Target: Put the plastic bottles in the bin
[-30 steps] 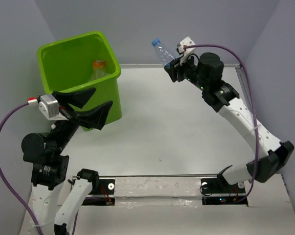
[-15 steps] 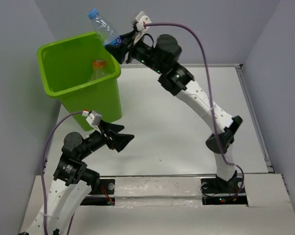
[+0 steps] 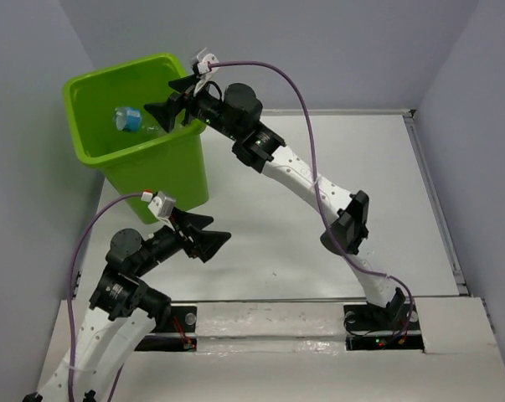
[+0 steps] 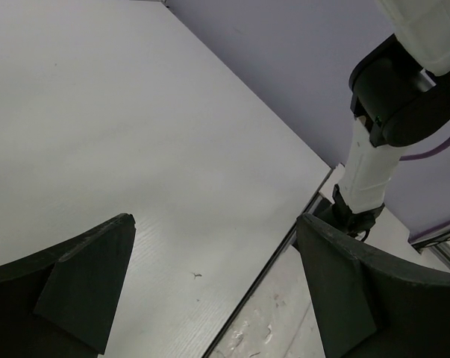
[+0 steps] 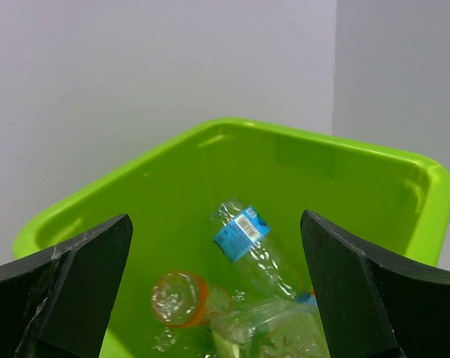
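Note:
The lime-green bin [image 3: 164,172] stands at the table's far left. My right gripper [image 3: 173,99] hangs open over its right rim with nothing between its fingers. Just below it a clear bottle with a blue label [image 3: 128,119] is inside the bin. In the right wrist view that blue-labelled bottle [image 5: 243,233] lies tilted between the open jaws of the right gripper [image 5: 216,216], above an orange-tinted bottle [image 5: 178,298] and a clear one [image 5: 277,328] at the bottom of the bin [image 5: 374,156]. My left gripper [image 3: 219,229] is open and empty, well above the table in front of the bin.
The left wrist view shows the open left gripper [image 4: 216,220] above bare white table [image 4: 135,134], the table's near edge and the right arm's base [image 4: 374,164]. Grey walls close in the back and both sides.
My right arm swung left from the table's back to the bin, opened, and the blue-labelled bottle dropped inside. The left arm pulled back from the bin towards the near side.

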